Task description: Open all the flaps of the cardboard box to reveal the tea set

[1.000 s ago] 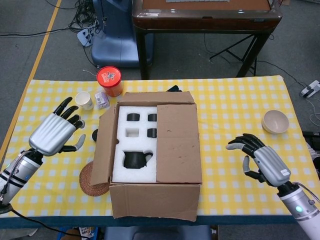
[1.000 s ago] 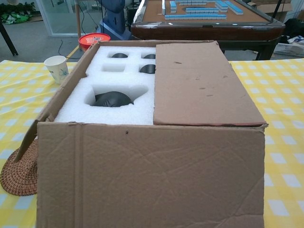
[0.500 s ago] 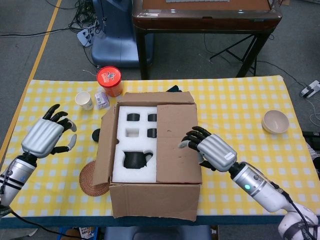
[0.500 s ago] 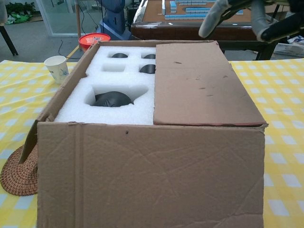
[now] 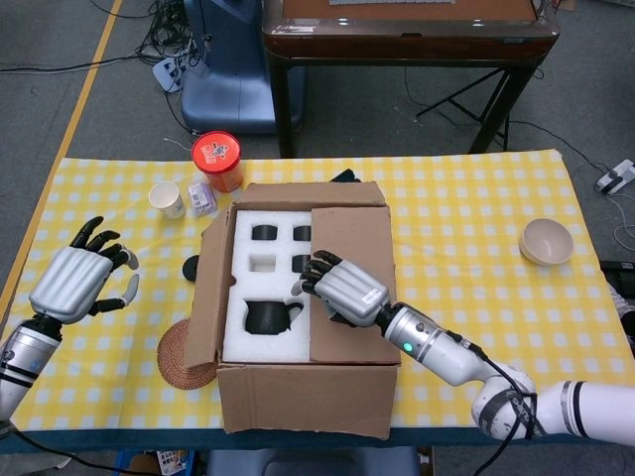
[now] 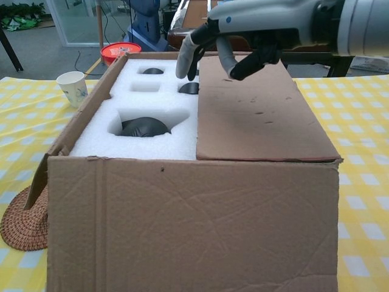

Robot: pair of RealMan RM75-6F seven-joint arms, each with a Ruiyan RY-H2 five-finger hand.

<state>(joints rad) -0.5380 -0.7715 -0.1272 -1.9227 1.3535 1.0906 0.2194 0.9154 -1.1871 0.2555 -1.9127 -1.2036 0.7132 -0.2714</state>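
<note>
1. centrally: right hand (image 5: 339,287) above the inner edge of the closed right flap (image 5: 352,297), fingers (image 6: 185,58) apart and curved downward, holding nothing; whether touching the flap, cannot tell.
2. left hand (image 5: 74,281) over the table's left side, well apart from the box, fingers spread, holding nothing.
3. cardboard box (image 5: 308,397) at mid table near the front edge; left flap (image 5: 206,288) standing up and tilted outward, far flap (image 5: 313,193) folded back, right flap lying flat over the right half.
4. white foam insert (image 5: 248,337) exposed in the left half; dark teapot (image 5: 270,317) in the near recess, dark cups (image 5: 264,233) in the far recesses.
5. woven coaster (image 5: 179,362) beside the box's left front corner, partly under the left flap.
6. paper cup (image 5: 166,198) and red-lidded canister (image 5: 217,161) at far left of the yellow checked tablecloth (image 5: 466,218).
7. beige bowl (image 5: 547,241) at far right.
</note>
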